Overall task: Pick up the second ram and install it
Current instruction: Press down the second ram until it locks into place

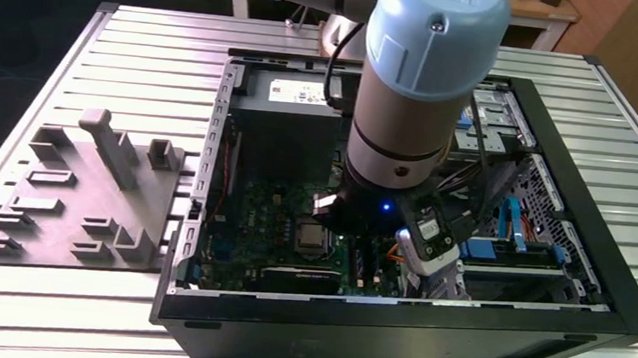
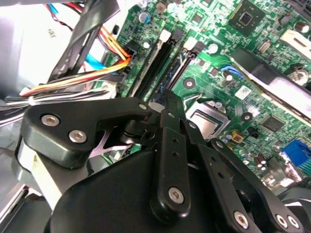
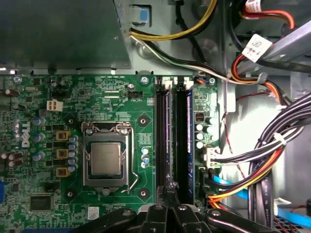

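Note:
The second ram (image 3: 170, 136) is a thin blue-green strip standing on edge between the long black slots of the green motherboard (image 3: 107, 97). In the second wrist view the ram (image 2: 171, 76) runs straight up to my fingertips. My gripper (image 3: 167, 190) is shut, its black fingers together right over the near end of that strip. Whether the tips touch it I cannot tell. In the second wrist view my gripper (image 2: 164, 104) shows the two fingers meeting just above the slots. In the exterior view the arm (image 1: 416, 110) reaches down into the open computer case (image 1: 585, 277).
The processor socket (image 3: 106, 160) lies beside the slots. A grey power supply (image 3: 58, 34) and coloured cable bundles (image 3: 262, 160) crowd the case around them. A grey moulded holder (image 1: 90, 187) sits on the slatted table at the exterior view's left.

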Motion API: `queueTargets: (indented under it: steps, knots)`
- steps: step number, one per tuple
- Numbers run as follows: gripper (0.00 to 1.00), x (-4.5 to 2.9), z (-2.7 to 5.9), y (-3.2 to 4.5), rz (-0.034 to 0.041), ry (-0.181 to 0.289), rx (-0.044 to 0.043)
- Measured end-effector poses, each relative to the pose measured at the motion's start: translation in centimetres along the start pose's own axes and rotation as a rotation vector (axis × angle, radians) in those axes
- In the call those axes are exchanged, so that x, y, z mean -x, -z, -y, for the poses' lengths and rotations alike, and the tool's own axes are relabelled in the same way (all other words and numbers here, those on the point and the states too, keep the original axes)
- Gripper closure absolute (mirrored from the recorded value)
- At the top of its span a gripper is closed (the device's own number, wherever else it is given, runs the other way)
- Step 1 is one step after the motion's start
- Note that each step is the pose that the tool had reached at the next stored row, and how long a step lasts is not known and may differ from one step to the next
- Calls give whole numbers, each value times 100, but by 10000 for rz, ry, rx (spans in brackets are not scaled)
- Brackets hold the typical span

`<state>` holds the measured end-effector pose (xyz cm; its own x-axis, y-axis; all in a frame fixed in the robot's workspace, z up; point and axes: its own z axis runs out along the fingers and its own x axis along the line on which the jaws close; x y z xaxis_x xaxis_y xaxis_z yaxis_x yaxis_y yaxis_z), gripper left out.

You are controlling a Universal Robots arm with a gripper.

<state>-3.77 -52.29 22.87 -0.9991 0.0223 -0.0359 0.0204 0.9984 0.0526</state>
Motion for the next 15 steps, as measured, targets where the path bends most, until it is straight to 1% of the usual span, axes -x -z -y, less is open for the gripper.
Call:
queueTargets:
  steps: [4,9,15]
  knots:
    - [90,45,0,-8,-38,-3,-3]
    - [90,48,4,-24,-41,-3,-3]
    - [90,47,7,-65,-41,-2,-4]
